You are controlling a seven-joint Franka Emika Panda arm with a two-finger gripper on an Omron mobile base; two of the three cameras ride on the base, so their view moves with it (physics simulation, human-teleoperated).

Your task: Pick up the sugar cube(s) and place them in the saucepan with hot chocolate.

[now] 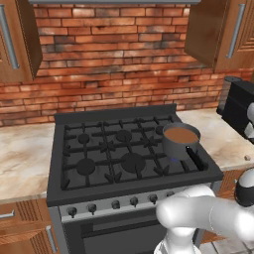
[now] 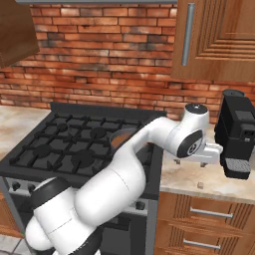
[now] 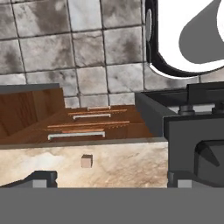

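The saucepan (image 1: 181, 139) is a small grey pan on the stove's right rear burner. It holds brown liquid, and its black handle (image 1: 195, 158) points toward the front. In the right base view the arm hides most of the saucepan (image 2: 118, 138). One tiny pale sugar cube (image 1: 247, 158) lies on the marble counter right of the stove, near its front edge. My gripper (image 2: 190, 162) hovers open over that counter, slightly above and behind the sugar cube (image 2: 200, 185). In the hand view the sugar cube (image 3: 86, 161) lies ahead, left of centre between the wide-apart fingertips (image 3: 43, 177), and nothing is held.
A tall black coffee machine (image 2: 238, 134) stands at the back right of the counter (image 2: 219, 187), close to my hand. The stove (image 1: 124, 149) borders the counter on the left. Wooden drawers (image 2: 209, 219) sit under the counter, and wall cabinets (image 2: 214, 40) hang above.
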